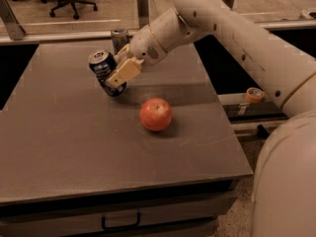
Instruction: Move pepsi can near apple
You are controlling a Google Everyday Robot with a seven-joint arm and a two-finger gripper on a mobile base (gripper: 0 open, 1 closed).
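Note:
The pepsi can point(101, 64), dark blue with a silver top, is held tilted just above the grey table point(74, 147), left of centre. My gripper point(114, 77) is shut on the can, its tan fingers point(123, 72) clamped on the can's side. The apple point(156, 114), round and red-orange with a paler patch on top, rests on the table to the right of and in front of the can, about a can's height away.
A slimmer silver-grey can point(119, 37) stands at the table's far edge behind my gripper. A roll of tape point(254, 94) lies on a ledge to the right. My white arm point(237, 38) reaches in from the right. Office chairs stand in the background.

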